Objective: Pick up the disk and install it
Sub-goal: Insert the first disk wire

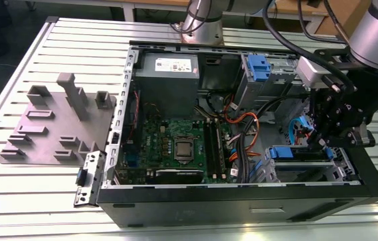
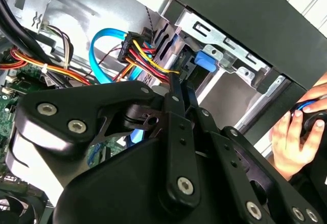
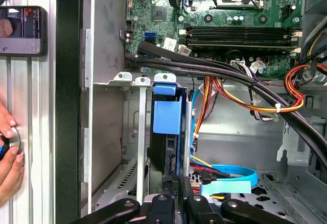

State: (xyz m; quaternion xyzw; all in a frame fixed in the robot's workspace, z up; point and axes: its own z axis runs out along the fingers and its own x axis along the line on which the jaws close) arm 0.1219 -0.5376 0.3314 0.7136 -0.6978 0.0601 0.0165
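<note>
The disk (image 3: 166, 114) stands on edge in the drive cage at the front corner of the open computer case (image 1: 242, 193), on the exterior view's right. Its blue carrier end (image 1: 299, 153) faces up out of the metal bay, and the same blue end (image 2: 205, 60) shows in the second wrist view. My gripper (image 1: 317, 145) reaches down into the case right at the cage. Its two black fingers (image 3: 166, 182) lie close together on the disk's dark rear edge. My gripper (image 2: 179, 88) looks shut on the disk, and my gripper (image 3: 174, 179) hides the contact itself.
Bundled orange, yellow and black cables (image 1: 242, 125) and a blue flat cable (image 3: 225, 175) run beside the cage. The motherboard (image 1: 175, 145) and grey power supply (image 1: 168, 75) fill the case. A grey fixture (image 1: 54, 125) lies on the table. A person's hand (image 2: 291, 137) rests outside the case wall.
</note>
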